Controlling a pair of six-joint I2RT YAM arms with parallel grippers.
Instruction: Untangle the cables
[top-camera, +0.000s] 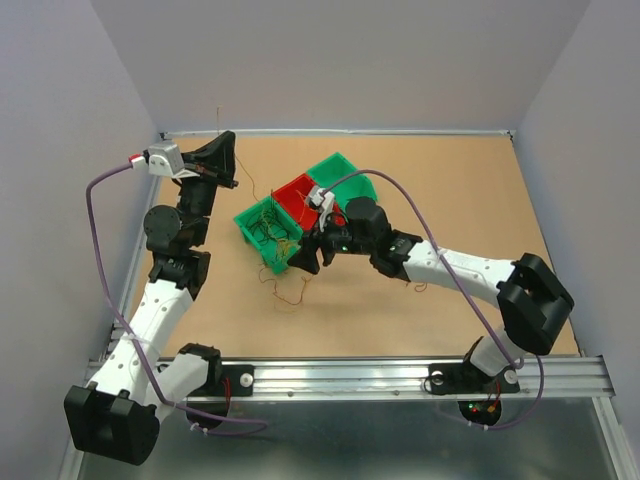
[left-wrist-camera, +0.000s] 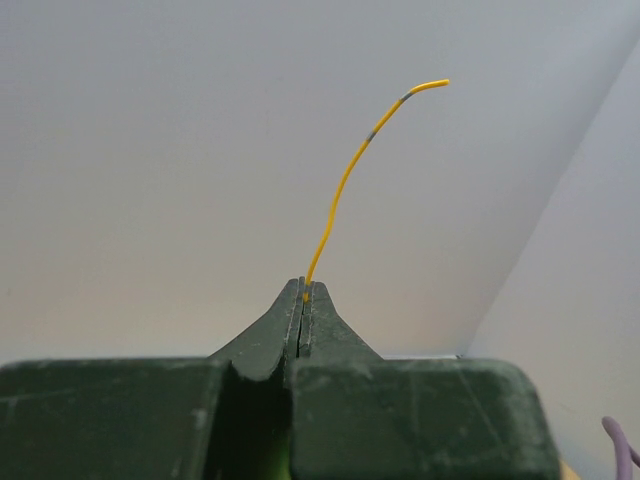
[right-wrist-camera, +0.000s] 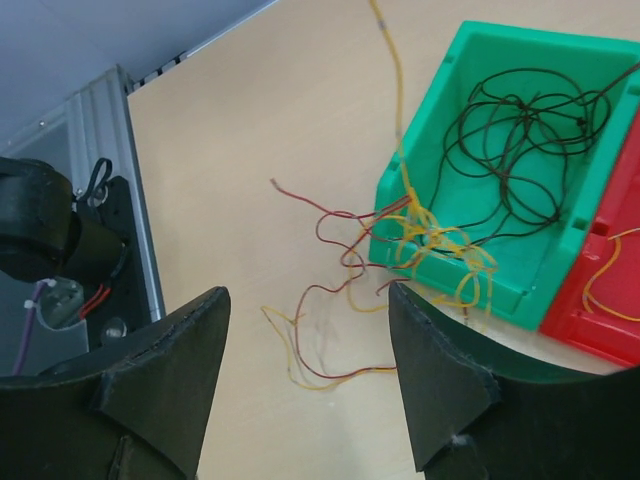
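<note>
Nearest to us in the left wrist view, the left gripper (left-wrist-camera: 303, 291) has its jaws pressed flat together on one yellow wire (left-wrist-camera: 345, 180), which stands up from the tips and curves free in the air. In the overhead view this arm is raised well to the left of the near green bin (right-wrist-camera: 500, 292).

Just in front of that bin hangs the right gripper (right-wrist-camera: 305, 298), jaws spread wide with nothing between them.

We judge the job to be partly done. Dark wires (right-wrist-camera: 520, 150) lie as loose loops inside the near green bin, apart from the other colours. A yellow clump (right-wrist-camera: 432, 240) is draped over that bin's front wall, and red and yellow strands (right-wrist-camera: 322, 228) trail from it onto the table (top-camera: 480, 200) just in front of the bin; these look knotted together and remain to be pulled apart. One yellow strand rises from the clump out of the top of the right wrist view. Whether it is the one the left gripper holds, we cannot tell.

Counting: three bins, two green and one red. The red bin (right-wrist-camera: 590, 325) touches the near green bin's right side and holds at least one orange-yellow strand (right-wrist-camera: 612, 270); the second green bin (top-camera: 345, 170) sits beyond the red one. One wire is held aloft. The strands in the clump and the dark loops are too thin and overlapped for us to count.
</note>
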